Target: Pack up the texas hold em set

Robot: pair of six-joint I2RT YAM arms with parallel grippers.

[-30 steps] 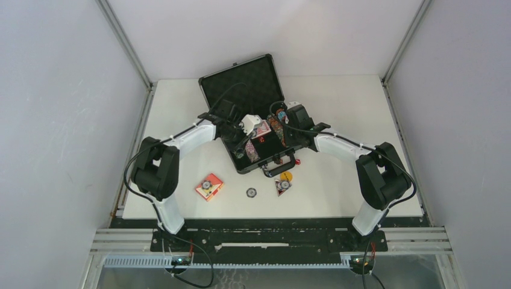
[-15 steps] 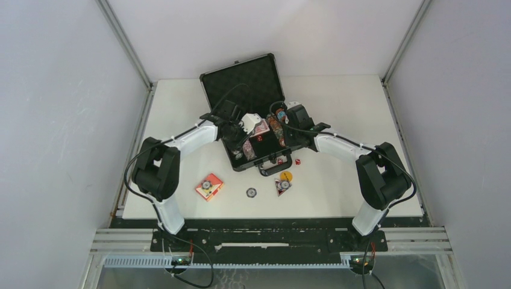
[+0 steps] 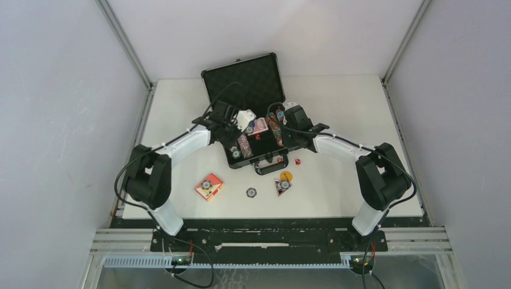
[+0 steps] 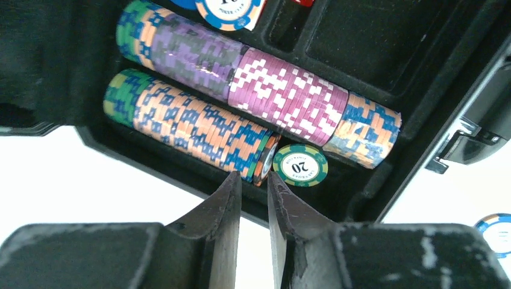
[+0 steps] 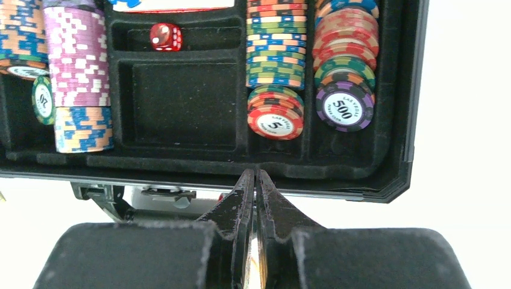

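Observation:
The black briefcase lies open mid-table, its lid up behind. Rows of multicoloured chips fill its left slots, and a green 20 chip leans beside them. A red die sits in a small slot, with 5 and 500 chips at the right. My left gripper is at the case's left edge, slightly open and empty. My right gripper is at the front edge, shut and empty.
On the table in front of the case lie a red card box with a chip on it, a loose chip, a yellow button, a red card piece with a chip and a red die.
The case has slid back and turned squarer to the table, the left gripper moving with it. A red die now lies uncovered on the table, right of the case.

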